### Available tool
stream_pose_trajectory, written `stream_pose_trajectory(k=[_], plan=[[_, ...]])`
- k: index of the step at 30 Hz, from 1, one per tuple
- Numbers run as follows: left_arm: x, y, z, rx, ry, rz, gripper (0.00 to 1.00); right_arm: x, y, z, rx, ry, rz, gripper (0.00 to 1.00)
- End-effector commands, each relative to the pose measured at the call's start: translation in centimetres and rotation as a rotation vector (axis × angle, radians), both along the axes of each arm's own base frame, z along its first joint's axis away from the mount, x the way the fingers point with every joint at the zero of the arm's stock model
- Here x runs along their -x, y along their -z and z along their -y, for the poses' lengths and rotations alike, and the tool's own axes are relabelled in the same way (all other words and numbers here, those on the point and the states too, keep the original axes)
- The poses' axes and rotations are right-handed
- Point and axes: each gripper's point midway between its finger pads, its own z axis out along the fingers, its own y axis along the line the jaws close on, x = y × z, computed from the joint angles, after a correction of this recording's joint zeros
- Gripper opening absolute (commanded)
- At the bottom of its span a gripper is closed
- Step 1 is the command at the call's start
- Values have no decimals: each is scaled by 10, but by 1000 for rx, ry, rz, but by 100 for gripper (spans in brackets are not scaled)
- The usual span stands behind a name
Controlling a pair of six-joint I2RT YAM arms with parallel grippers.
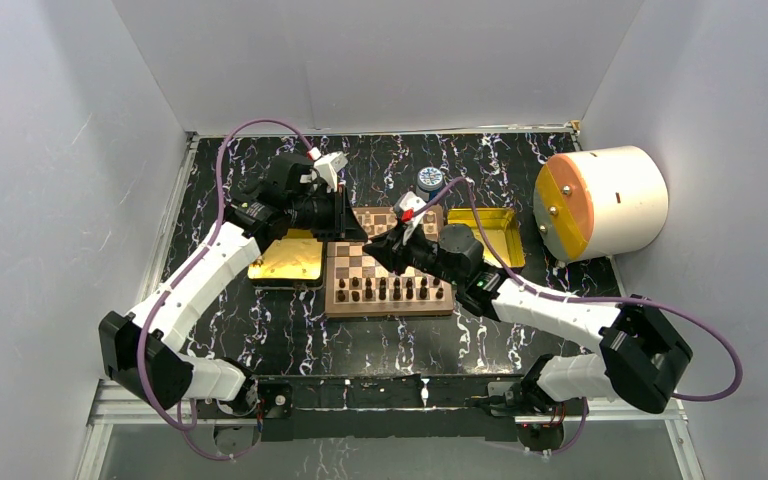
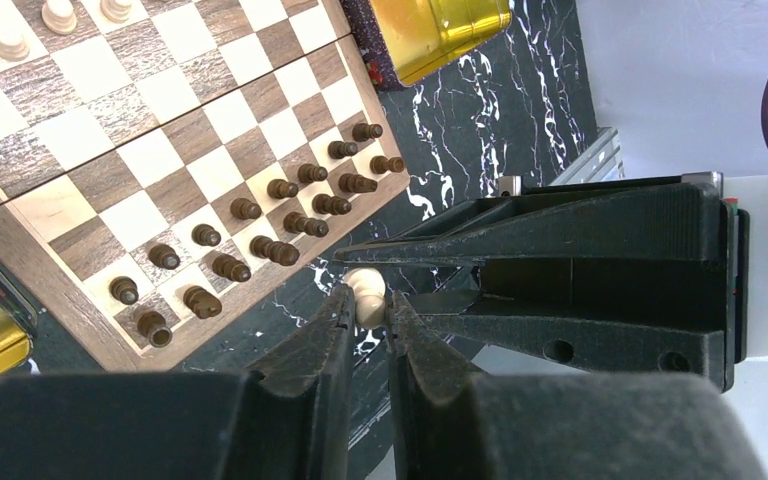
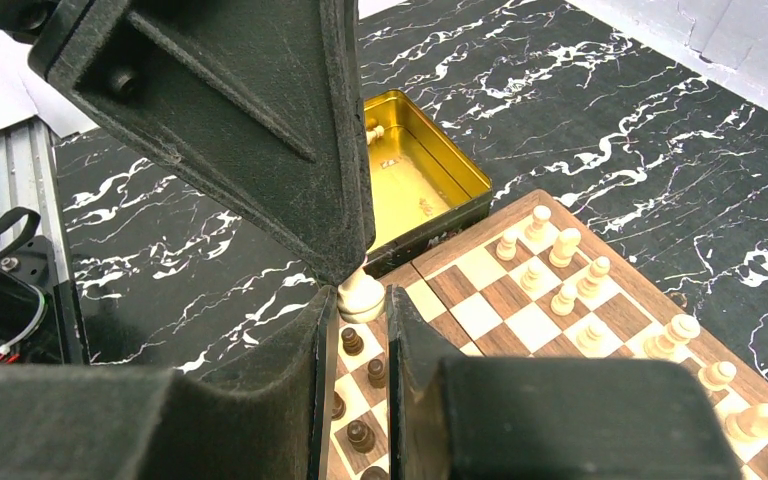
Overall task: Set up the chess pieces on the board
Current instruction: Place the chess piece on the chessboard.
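Piece (image 2: 365, 287) hidden in the top view shows in both wrist views; left gripper (image 2: 365, 303) and right gripper (image 3: 360, 308) both clamp it, fingers barely apart, over the board (image 2: 160, 150), left side.

The board (image 2: 160, 110) is matt, grained wood. The tray (image 3: 410, 190) is glossy gold metal. The table (image 3: 610, 90) is shiny black, marble-veined. The fingers (image 3: 240, 120) are matt, grainy black plastic. The chess piece (image 3: 361, 297) is smooth and pale.

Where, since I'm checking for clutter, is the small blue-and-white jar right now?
In the top view, the blue-and-white jar stands just beyond the far edge of the board, up-left of the right-hand gold tray.
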Motion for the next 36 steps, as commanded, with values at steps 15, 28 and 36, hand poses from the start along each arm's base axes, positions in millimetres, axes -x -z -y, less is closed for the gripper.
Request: stream_pose_trajectory(k=[15, 28, 36], plan=[[-36, 24, -13, -160, -93, 44, 6, 6, 1, 27, 49, 87, -75, 99], [-84, 82, 22, -430, -126, 127, 5, 17, -22, 105, -22, 373, -195, 99], [-92, 122, 61, -496, -96, 128, 5, 24, -23, 123, -4, 402, -206, 99]])
